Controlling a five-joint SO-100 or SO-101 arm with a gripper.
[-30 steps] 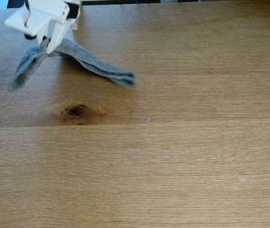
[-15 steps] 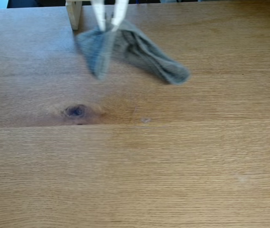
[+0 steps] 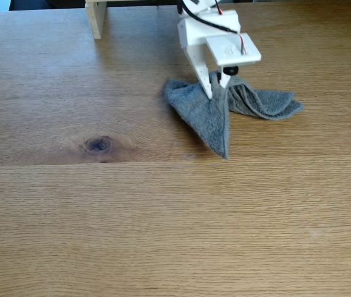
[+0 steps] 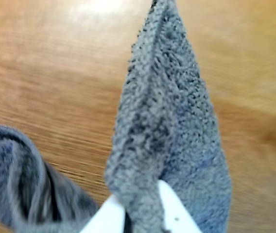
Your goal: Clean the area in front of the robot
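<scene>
The white gripper (image 3: 217, 93) sits in the upper middle of the fixed view, its pointed fingers (image 3: 204, 79) angled down and pinched on a fold of the grey terry cloth (image 3: 212, 117). Thin red and black wires (image 3: 207, 20) run over its boxy body. In the wrist view the same white fingertips (image 4: 174, 213) come in from the bottom edge with a ridge of the cloth (image 4: 172, 121) clamped between them, and the fabric rises toward the top of the frame.

From the grasp the cloth spreads in two lobes in the fixed view: one tapers to a point toward the frame's centre, the other lies bunched to the right. Both rest on the light-brown oak desk (image 3: 175, 235).

A dark knot (image 3: 98, 145) marks the desk left of the cloth, apart from it. A long plank seam (image 3: 52, 164) runs straight across just below the knot. A pale wooden post (image 3: 95, 17) stands at the upper left.
</scene>
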